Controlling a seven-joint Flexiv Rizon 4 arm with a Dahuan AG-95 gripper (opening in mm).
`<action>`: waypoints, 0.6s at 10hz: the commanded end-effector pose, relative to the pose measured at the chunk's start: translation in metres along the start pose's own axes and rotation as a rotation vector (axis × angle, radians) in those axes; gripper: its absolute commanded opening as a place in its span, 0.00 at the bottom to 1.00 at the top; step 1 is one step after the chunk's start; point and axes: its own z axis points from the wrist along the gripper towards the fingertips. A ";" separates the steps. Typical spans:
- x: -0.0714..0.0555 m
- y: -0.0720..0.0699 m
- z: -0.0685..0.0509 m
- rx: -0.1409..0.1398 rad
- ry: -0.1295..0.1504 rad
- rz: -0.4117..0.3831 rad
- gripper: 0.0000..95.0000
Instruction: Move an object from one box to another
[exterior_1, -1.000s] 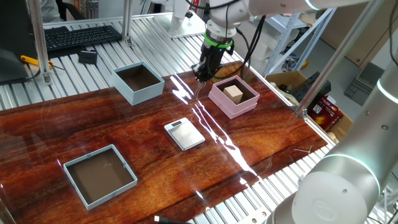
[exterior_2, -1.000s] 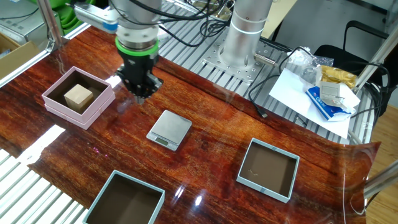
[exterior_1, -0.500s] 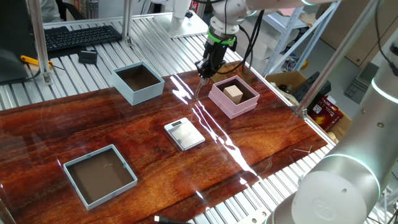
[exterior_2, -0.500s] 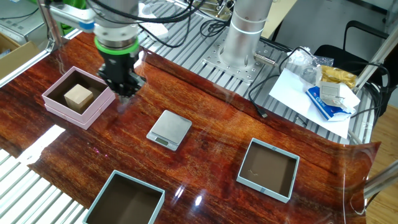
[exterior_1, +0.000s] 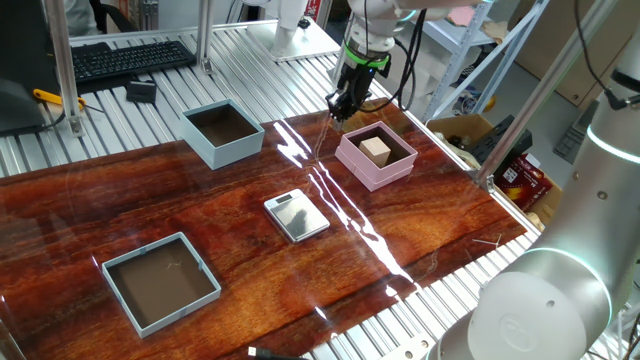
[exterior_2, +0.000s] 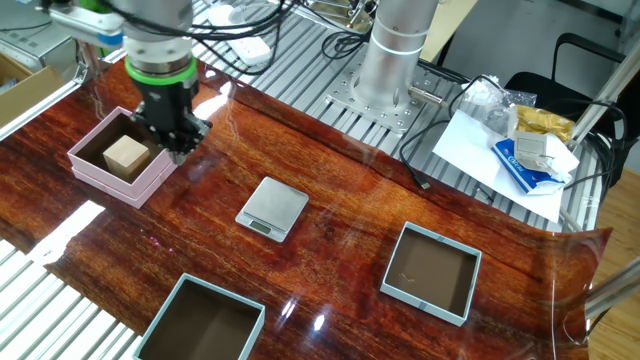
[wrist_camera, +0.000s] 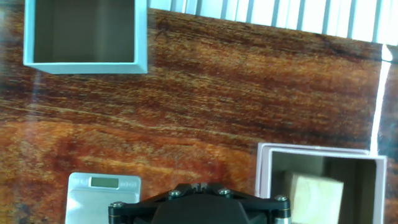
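Wooden table: closed, empty gripper has been shifted up to the pink box wall; cube inside not yet grasped.

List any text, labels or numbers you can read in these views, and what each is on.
None can be read.
Scale: its display shows no digits.
Blue packet on the papers: print too small to read.
Red package beside the table: print blurred.
Keyboard: key legends too small.
Pink box, cube: no markings.
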 end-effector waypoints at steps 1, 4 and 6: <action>0.000 0.001 0.003 0.011 0.010 0.017 0.00; 0.000 0.001 0.007 0.012 0.005 0.026 0.00; 0.000 0.001 0.007 0.013 0.019 0.030 0.00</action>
